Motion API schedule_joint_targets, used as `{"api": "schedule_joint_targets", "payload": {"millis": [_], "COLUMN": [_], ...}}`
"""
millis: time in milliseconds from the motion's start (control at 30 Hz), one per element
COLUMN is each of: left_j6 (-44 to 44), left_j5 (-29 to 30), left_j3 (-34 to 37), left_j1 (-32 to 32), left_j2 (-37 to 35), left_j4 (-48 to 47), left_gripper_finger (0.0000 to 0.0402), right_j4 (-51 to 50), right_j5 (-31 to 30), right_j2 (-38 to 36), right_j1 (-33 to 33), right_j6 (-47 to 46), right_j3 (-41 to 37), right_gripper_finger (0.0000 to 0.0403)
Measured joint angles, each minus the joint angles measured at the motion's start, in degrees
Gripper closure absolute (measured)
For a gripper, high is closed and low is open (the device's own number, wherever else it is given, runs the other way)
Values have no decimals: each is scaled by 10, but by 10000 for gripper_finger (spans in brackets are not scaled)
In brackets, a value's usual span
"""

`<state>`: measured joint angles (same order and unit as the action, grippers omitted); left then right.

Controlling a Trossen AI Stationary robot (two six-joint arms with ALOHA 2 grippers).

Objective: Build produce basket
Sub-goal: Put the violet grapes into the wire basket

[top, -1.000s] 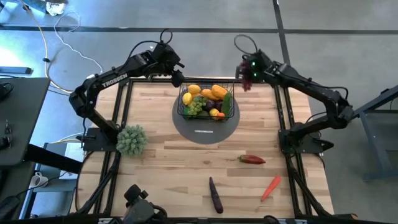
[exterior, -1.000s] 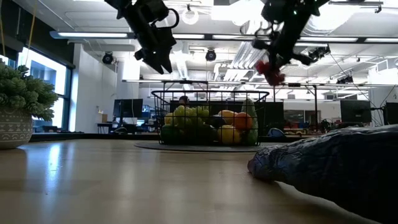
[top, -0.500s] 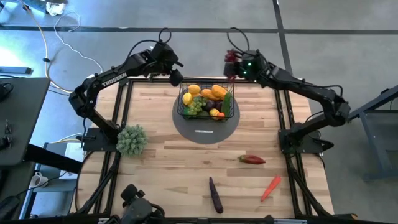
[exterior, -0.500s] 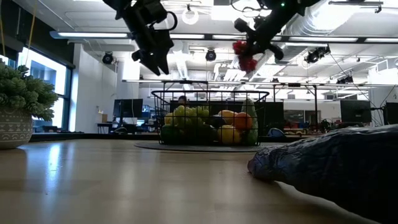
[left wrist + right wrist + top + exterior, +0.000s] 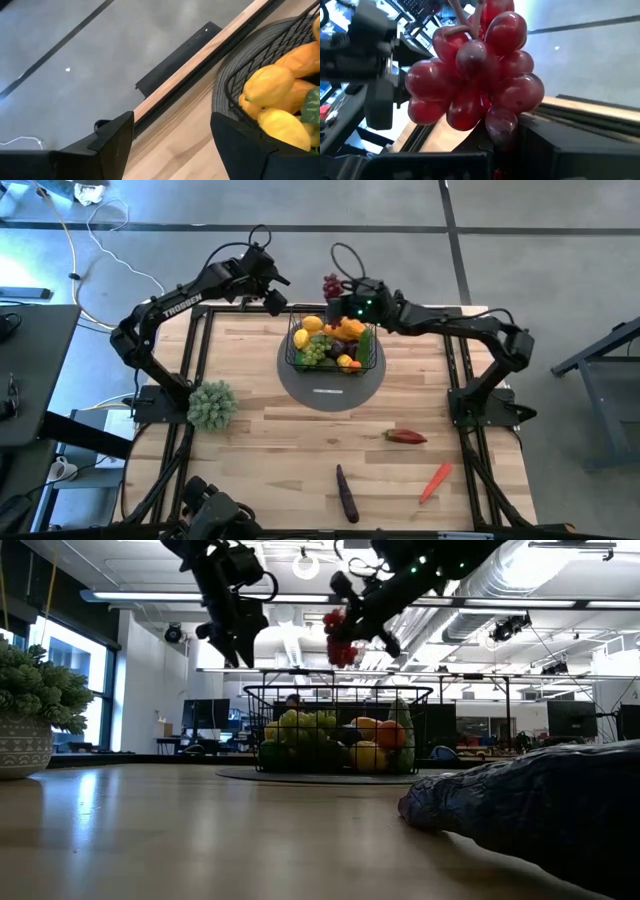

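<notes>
Reaching across from the right, the right gripper [image 5: 335, 287] hangs above the basket's [image 5: 336, 346] far rim, jaws clenched on red grapes [image 5: 340, 638]. Beside the basket's far-left corner, the left gripper [image 5: 272, 299] hovers with jaws spread, empty.

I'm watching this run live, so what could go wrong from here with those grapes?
The right gripper holds the red grapes high above the basket, near its far rim; released there, they might fall outside. The basket is already heaped, so they could roll off. The left gripper hovers close, risking contact.
</notes>
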<state>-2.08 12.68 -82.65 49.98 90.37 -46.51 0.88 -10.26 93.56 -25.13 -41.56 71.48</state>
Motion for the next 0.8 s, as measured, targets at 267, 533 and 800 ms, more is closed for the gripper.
{"api": "schedule_joint_targets", "payload": {"millis": [267, 533, 800], "left_j6": [0, 0, 0], "left_j5": [0, -2, -4], "left_j3": [0, 0, 0], "left_j1": [-4, -7, -7], "left_j2": [0, 0, 0], "left_j4": [-13, -14, -16], "left_gripper_finger": [149, 149, 149], "right_j4": [28, 106, 123], "right_j5": [17, 72, 115], "right_j2": [59, 114, 137], "right_j1": [21, 39, 42], "right_j6": [-38, -92, -137], "right_j3": [0, 0, 0], "right_gripper_finger": [399, 398, 398]}}
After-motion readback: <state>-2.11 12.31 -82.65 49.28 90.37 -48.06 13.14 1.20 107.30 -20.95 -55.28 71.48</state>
